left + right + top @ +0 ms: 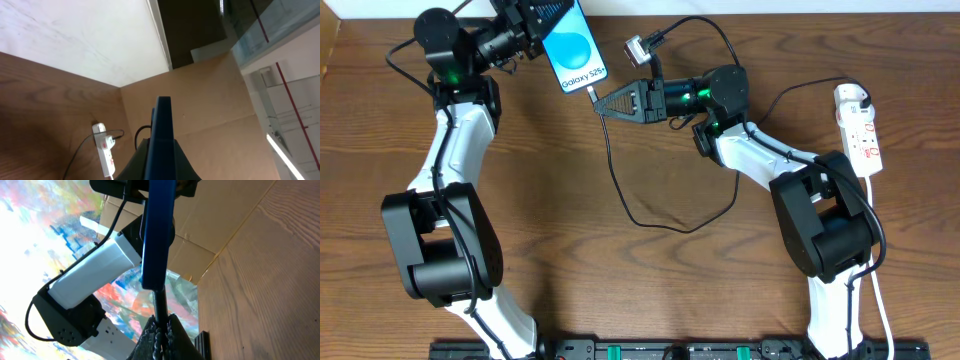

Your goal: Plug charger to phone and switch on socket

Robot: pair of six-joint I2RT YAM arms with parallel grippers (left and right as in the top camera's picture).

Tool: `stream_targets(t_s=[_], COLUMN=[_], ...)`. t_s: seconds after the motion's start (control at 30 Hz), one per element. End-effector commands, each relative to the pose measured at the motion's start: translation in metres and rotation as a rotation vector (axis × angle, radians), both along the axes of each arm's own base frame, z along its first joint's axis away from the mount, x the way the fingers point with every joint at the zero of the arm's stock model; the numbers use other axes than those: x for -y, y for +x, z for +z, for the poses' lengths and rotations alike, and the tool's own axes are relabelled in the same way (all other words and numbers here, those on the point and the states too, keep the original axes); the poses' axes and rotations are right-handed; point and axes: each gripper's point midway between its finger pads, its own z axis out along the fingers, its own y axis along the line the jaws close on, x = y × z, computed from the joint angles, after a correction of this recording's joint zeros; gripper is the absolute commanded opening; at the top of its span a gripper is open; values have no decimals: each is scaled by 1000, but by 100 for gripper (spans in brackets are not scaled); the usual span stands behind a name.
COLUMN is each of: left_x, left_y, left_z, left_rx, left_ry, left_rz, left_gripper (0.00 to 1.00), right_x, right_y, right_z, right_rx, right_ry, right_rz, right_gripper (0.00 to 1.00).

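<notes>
Black charger (159, 305) touches the phone (572, 45) at its lower edge.

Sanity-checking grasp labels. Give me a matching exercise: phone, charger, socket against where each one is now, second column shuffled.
1 phone
2 charger
3 socket

A lying near the right edge of the table
B plug end gripped in the right claw
C held up in the left claw

Pairs: 1-C, 2-B, 3-A

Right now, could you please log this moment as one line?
left hand: shut on phone | right hand: shut on charger, plug at phone's bottom edge | socket: untouched
</notes>
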Motion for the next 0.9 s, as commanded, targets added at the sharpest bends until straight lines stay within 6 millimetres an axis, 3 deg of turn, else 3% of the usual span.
stream_targets(t_s=[0.0,0.87], left_x=[1,16], left_y=[-9,-18], left_z=[17,15], left_rx=[35,63], left_ry=[5,33], left_rz=[-20,-82], left_gripper=[7,7], right_x=[0,0], right_y=[4,5], right_z=[3,4], right_rx=[-2,-6], right_ry=[13,16], right_rz=[-20,-27], right_gripper=[1,1])
